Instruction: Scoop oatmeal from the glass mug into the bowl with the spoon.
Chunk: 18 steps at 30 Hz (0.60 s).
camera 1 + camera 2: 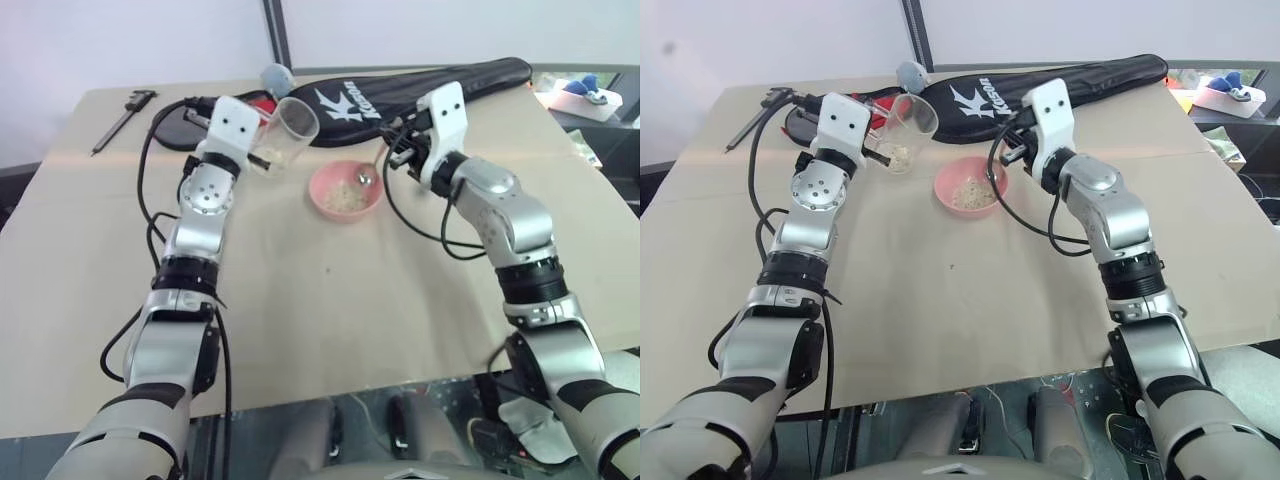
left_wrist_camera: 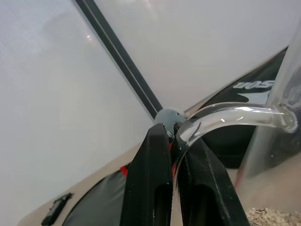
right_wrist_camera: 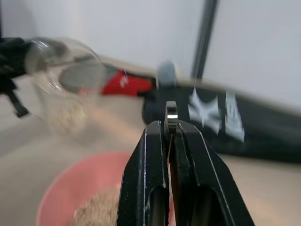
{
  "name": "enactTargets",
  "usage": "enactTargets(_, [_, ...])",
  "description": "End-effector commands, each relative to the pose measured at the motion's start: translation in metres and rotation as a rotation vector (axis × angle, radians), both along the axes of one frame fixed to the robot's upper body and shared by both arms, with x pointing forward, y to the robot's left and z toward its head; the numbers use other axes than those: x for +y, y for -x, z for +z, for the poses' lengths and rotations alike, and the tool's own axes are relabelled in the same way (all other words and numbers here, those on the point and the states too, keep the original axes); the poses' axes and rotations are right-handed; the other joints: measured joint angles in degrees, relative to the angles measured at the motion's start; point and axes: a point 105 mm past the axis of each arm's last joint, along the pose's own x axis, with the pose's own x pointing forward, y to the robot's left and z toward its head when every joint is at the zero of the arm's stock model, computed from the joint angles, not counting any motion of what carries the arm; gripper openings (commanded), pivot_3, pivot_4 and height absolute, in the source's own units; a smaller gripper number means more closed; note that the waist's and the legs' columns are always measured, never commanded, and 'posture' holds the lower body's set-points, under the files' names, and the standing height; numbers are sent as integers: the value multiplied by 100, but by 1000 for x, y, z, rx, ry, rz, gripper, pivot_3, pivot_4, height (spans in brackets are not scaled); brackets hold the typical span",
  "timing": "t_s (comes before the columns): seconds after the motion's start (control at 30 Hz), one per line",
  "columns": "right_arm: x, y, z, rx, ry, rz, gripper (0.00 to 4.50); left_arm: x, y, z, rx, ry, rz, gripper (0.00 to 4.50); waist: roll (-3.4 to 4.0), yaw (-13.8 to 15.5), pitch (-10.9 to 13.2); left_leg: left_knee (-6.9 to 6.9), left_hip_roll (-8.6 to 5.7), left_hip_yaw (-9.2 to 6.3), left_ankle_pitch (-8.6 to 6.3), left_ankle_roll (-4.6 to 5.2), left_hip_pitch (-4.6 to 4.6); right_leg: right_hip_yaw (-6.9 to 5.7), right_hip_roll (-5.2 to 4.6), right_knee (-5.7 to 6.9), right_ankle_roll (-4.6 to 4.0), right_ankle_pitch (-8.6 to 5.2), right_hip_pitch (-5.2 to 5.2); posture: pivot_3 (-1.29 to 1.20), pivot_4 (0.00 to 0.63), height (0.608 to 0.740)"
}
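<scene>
The glass mug hangs tilted above the table, its mouth leaning toward the bowl, and my left gripper is shut on its clear handle. Pale oatmeal lies in the mug's lower side. The pink bowl rests on the table just right of the mug with a small heap of oatmeal in it. My right gripper is shut on the handle of the silver spoon, whose scoop sits inside the bowl at its right edge. The handle's tip pokes out between the fingers.
A long black racket bag lies across the back of the table, with a grey ball and a red item by its left end. A dark caliper tool lies at the back left. A white tray stands off to the right.
</scene>
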Motion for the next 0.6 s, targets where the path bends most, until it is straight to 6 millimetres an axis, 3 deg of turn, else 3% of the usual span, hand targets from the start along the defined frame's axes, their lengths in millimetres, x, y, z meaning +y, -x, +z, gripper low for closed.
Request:
enactTargets(0.03, [5, 20, 25, -106, -35, 62, 0, 1, 7, 24, -83, 12, -3, 79, -1, 7, 0, 2, 0, -1, 0, 0, 0, -1, 0, 1, 0, 0, 0, 0, 150, 740])
enactTargets(0.23, [-15, 14, 54, 118, -369, 110, 0, 1, 7, 15, -66, 12, -6, 79, -3, 33, -2, 17, -3, -9, 0, 0, -1, -7, -4, 5, 0, 0, 10, 0, 150, 740])
enactTargets(0.37, [-7, 18, 60, 160, -411, 156, 0, -2, 9, 13, -65, 47, -20, 79, -3, 24, -2, 15, -3, -10, 0, 0, -1, -6, -3, 5, 0, 0, 7, 0, 150, 740])
enactTargets(0.6, [21, 17, 44, 218, -403, 193, 0, -13, 16, 15, -87, 77, -56, 79, -2, 10, -3, 15, -3, -7, 0, 0, -1, 0, -3, 9, 0, 0, 5, 0, 150, 740])
